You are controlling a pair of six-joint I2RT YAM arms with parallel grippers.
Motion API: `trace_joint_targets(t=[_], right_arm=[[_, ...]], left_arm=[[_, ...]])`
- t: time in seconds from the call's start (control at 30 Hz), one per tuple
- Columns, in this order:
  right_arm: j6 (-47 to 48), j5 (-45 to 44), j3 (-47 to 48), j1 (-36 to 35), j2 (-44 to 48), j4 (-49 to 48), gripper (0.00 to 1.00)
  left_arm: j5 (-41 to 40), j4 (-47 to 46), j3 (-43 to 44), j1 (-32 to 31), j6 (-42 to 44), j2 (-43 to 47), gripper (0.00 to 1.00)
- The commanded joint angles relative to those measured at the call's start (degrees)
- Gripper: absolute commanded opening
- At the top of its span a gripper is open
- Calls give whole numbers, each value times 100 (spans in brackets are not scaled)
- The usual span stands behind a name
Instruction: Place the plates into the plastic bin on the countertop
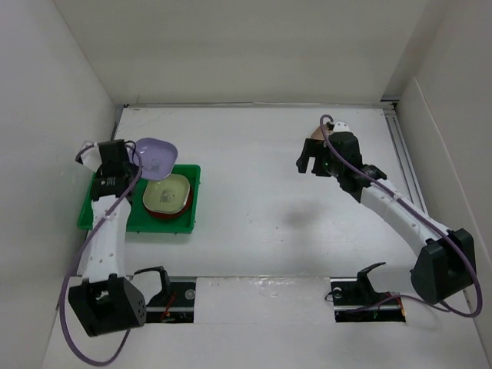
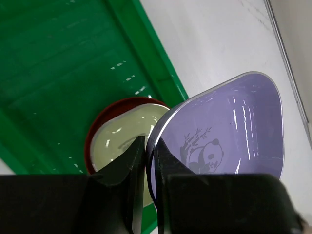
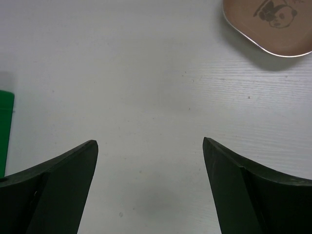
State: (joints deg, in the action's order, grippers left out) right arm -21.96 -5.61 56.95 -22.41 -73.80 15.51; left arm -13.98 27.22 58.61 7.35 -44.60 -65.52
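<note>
Two plates stacked in the bin, a third gripped at its far rim

At about 9 o'clock on the countertop (image 1: 261, 192) in the top view, the green plastic bin (image 1: 138, 220) holds a stack on its 3 o'clock side: a cream plate (image 2: 119, 141) nested in a round red-brown plate (image 2: 105, 114). The left arm partly covers the bin's 9 o'clock side. At the bin's 12 o'clock rim, the left gripper (image 2: 148, 146) is pinched narrow on the edge of a lavender plate (image 2: 229, 131) with a panda print, tilted above the stack. Toward 1 o'clock, the right gripper (image 3: 150, 144) hangs over bare counter with its jaws wide and nothing between them. A tan-pink plate (image 3: 273, 24) lies on the counter just beyond it.
</note>
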Motion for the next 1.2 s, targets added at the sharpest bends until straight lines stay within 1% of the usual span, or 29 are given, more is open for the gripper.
trace_joint_targets(t=[0.0, 0.13, 0.23, 0.4, 0.43, 0.47, 0.5, 0.53, 0.57, 0.6, 0.67, 0.73, 0.77, 0.83, 0.87, 0.9, 0.93, 0.97, 1.03, 1.07, 1.1, 1.17], right_arm=[[174, 367, 124, -43, -73, -557, 94], [306, 543, 176, -44, -135, -558, 94], [359, 753, 176, 70, -135, -671, 94], [411, 895, 124, 238, 23, -672, 94], [411, 947, 124, 238, 102, -672, 94], [464, 947, 71, 290, 103, -672, 94], [464, 947, 71, 290, 155, -672, 94], [464, 947, 71, 290, 155, -672, 95], [464, 895, 71, 290, 155, -724, 95], [464, 895, 71, 290, 155, -725, 95], [464, 964, 71, 369, -11, -725, 95], [464, 965, 71, 553, -187, -777, 95], [464, 965, 149, 615, -274, -777, 95], [534, 737, 298, 957, -485, -725, 95], [534, 736, 369, 1115, -799, -672, 95], [534, 736, 474, 1273, -985, -620, 95], [534, 736, 754, 1536, -1179, -454, 95], [534, 676, 896, 1617, -1555, -452, 94], [534, 404, 1203, 1740, -1969, -243, 94], [534, 350, 1614, 1827, -2172, -145, 94], [534, 271, 1809, 1828, -2565, -66, 94], [482, 209, 2309, 1977, -2902, 118, 93]], left_arm=[[-114, 55, -358, 240, -243, 513, 0], [-342, 309, -691, 240, -294, 574, 0], [-342, 179, -1095, 240, -295, 794, 0], [-193, 64, -1273, 240, -400, 848, 0], [-89, 12, -1273, 240, -400, 848, 7], [-88, 11, -1273, 240, -331, 848, 21], [8, 11, -1221, 240, -330, 900, 38], [140, 11, -1168, 240, -269, 996, 57], [141, 11, -1168, 240, -216, 1067, 92], [202, 11, -1020, 188, -164, 1224, 100], [150, 11, -870, 21, -50, 1348, 100], [202, 151, -580, 20, 82, 1410, 100], [324, 152, -474, 20, 170, 1410, 100], [579, 204, -324, 20, 504, 1471, 100], [780, 4, -324, 20, 653, 1472, 100], [1200, -67, -254, 20, 759, 1419, 100], [1422, -138, -254, 20, 1012, 1349, 100], [1650, -269, -254, 20, 1128, 1148, 100], [2073, -331, -201, 20, 1312, 928, 100], [2162, -332, -201, 20, 1400, 787, 100], [2215, -332, -201, 20, 1523, 786, 100], [2215, -393, -140, 20, 1603, 786, 100]])
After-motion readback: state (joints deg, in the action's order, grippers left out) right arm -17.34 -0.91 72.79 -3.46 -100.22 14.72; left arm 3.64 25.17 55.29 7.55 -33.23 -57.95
